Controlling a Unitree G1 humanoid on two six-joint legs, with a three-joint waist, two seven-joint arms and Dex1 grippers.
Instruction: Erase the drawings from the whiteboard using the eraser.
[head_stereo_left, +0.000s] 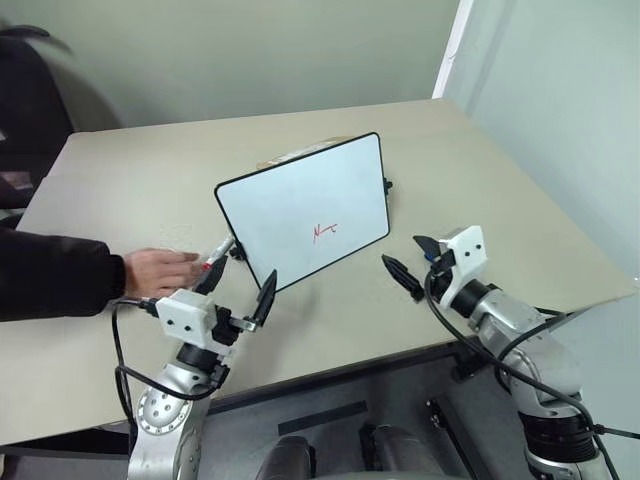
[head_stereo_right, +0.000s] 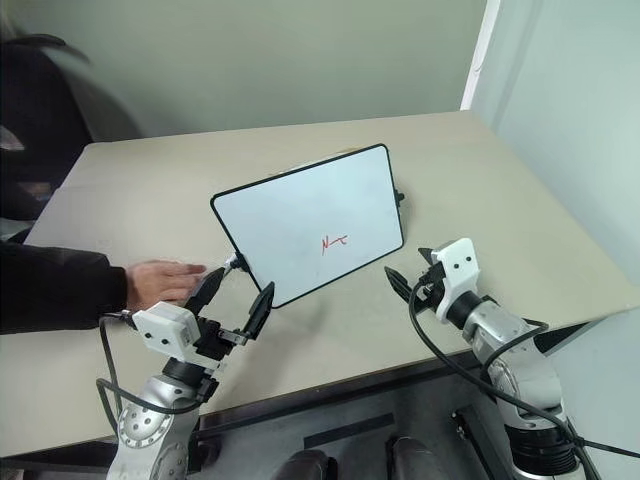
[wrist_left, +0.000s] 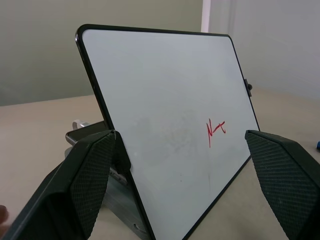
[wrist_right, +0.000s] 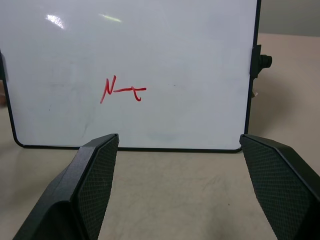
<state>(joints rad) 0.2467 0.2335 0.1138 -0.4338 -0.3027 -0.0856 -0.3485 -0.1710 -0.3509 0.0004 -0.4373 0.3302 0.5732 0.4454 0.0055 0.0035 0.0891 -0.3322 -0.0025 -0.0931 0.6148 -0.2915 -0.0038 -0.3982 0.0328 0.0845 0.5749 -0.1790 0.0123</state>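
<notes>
Beige tabletop (head_stereo_left: 520, 190): broad, matte, extending to the far wall.

Large white rectangular whiteboard with thin black frame and rounded corners (head_stereo_left: 290, 205): propped at the table's centre, leaned back on a stand, writing face turned toward the near edge. A small black knob is seen on its right frame edge. The surface is mostly clean, with faint smudging noted in the left wrist view.

Person's arm in a dark sleeve (head_stereo_left: 50, 272): laid across the left side of the table; the hand (head_stereo_left: 160, 270) is rested near the board's lower left corner, with a white marker with a red cap (head_stereo_left: 218, 252) just beside it.

Left gripper, two black textured fingers (head_stereo_left: 238, 289): held just in front of the board's lower left corner, spread wide, nothing between the fingers.

Right gripper, two black fingers (head_stereo_left: 414, 260): held near the board's lower right corner, apart from it, likewise spread wide and empty.

Drawings, a thin red scribbled line mark (wrist_right: 121, 90): placed low and right of centre on the board, shaped like an N with a trailing dash.

Eraser, a bright blue sliver (wrist_left: 317, 145): glimpsed at the edge of the left wrist view, right of the board; its rest cannot be told.
</notes>
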